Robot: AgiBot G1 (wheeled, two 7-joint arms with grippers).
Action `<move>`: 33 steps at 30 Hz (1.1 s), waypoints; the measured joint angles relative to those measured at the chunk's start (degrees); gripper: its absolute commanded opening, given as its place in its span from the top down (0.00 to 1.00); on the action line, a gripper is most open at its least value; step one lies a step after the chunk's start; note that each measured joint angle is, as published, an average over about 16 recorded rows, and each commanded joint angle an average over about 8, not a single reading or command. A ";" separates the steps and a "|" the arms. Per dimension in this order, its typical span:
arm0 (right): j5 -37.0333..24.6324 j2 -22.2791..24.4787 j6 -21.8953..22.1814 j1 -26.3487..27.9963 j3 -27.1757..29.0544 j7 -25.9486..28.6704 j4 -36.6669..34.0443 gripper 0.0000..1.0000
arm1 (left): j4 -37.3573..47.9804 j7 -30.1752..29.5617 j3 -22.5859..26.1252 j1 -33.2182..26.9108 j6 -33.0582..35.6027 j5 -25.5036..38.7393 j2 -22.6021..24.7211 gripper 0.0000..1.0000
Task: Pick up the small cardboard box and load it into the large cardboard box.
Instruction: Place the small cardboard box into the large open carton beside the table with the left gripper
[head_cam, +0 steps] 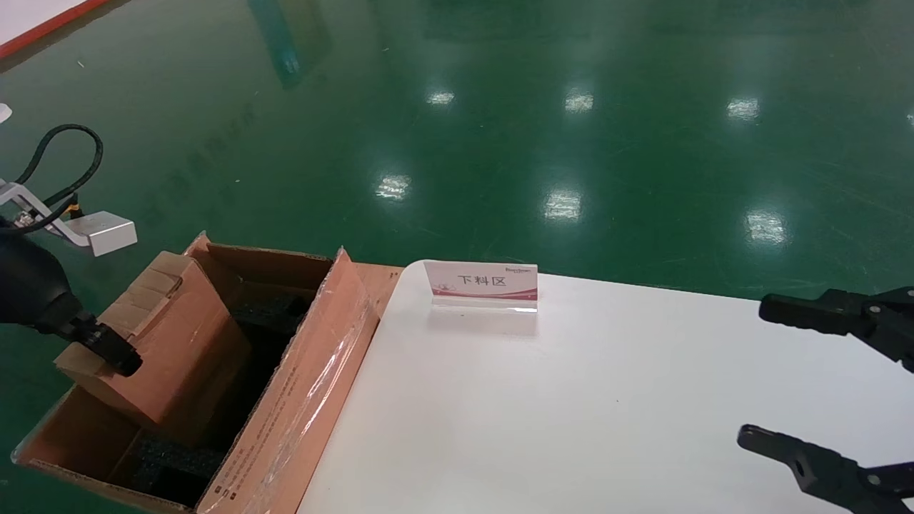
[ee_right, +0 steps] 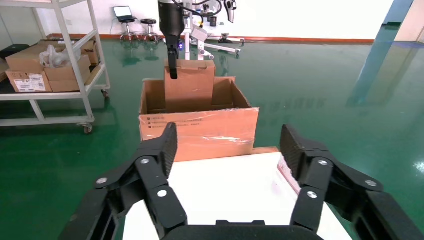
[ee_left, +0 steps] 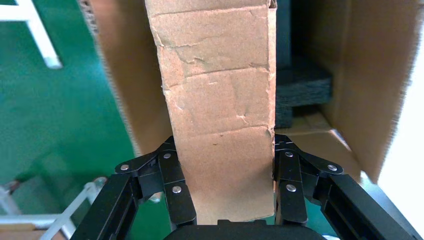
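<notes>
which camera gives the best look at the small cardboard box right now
The head view: it shows the small cardboard box tilted, partly inside the large cardboard box, held by the left gripper. The left wrist view shows only one face; the right wrist view shows it far off.

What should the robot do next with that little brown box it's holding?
Probably lower it a bit more. The left tool grips the flat reddish-brown small cardboard box, which stands partly inside the big brown taped large cardboard box, above its black foam inserts.
</notes>
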 measured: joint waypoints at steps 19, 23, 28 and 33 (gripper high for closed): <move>0.04 0.02 0.02 0.01 -0.06 -0.03 0.00 0.00 | -0.88 -3.13 1.36 3.64 -6.22 2.89 0.69 1.00; 0.05 0.03 0.03 0.02 -0.07 -0.03 0.00 0.00 | -1.48 -3.95 1.63 4.28 -7.27 3.35 0.65 1.00; 0.06 0.03 0.04 0.02 -0.08 -0.04 0.00 0.00 | -2.02 -4.85 1.90 5.13 -8.54 3.82 0.64 1.00; 0.07 0.04 0.04 0.02 -0.10 -0.05 0.00 0.00 | -2.22 -5.52 2.08 6.09 -9.79 4.16 0.68 1.00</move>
